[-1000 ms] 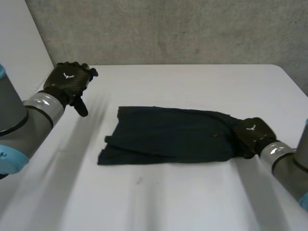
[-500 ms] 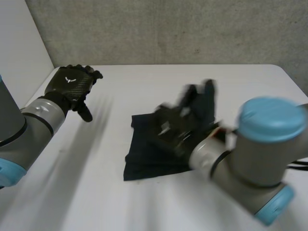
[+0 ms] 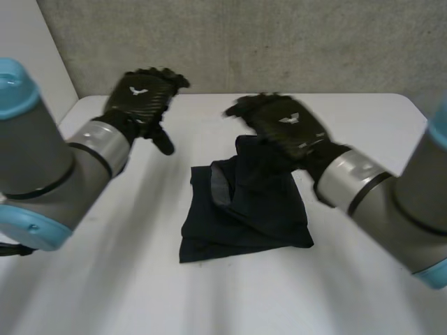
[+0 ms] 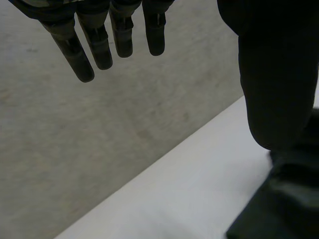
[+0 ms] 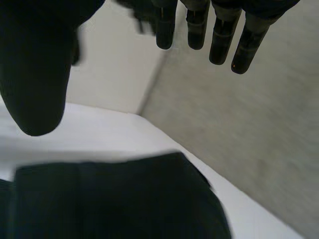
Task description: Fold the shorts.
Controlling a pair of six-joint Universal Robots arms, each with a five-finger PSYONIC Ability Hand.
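Head view: the dark shorts [image 3: 244, 209] lie in the middle of the white desk [image 3: 105, 279], doubled over into a rough square, with 1 flap rumpled near the far edge. The left hand [image 3: 140, 101] is raised off to the side, well apart from the cloth, its fingers straight and empty. The right hand [image 3: 286, 129] hovers over the far edge of the shorts.

Left wrist view: the left hand's fingers [image 4: 99, 45] hang straight against the grey wall, holding nothing.

Right wrist view: the right hand's fingers [image 5: 219, 35] are spread straight and the thumb stands clear. The shorts [image 5: 114, 199] lie flat below the palm, ungripped.

The shorts look light, soft and limp, so they will likely sag and slide. The best hold is probably a pinch through all layers at 2 corners of an edge.
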